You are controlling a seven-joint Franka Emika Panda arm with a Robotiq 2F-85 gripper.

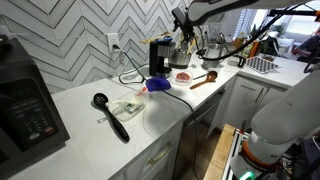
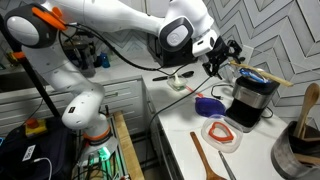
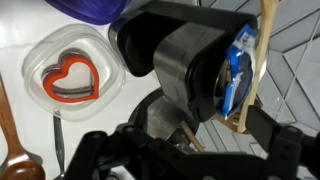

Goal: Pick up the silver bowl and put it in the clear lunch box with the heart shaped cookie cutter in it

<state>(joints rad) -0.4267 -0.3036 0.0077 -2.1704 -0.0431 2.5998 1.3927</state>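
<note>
- Gripper (image 2: 222,56) hovering above counter (image 1: 80,100), carrying nothing visible; fully open.
- Clear lunch box (image 3: 108,62) containing only heart shaped cookie cutter (image 3: 46,82).
- Silver bowl (image 1: 212,50) sitting farther off; pickup and placing both remaining.

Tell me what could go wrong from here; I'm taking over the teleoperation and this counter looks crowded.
The gripper hangs close to the black coffee maker, so a descent could knock it. The clear lunch box already holds the heart shaped cookie cutter, so anything set inside may sit tilted. The wooden spoon lies beside that box and could get nudged.
</note>
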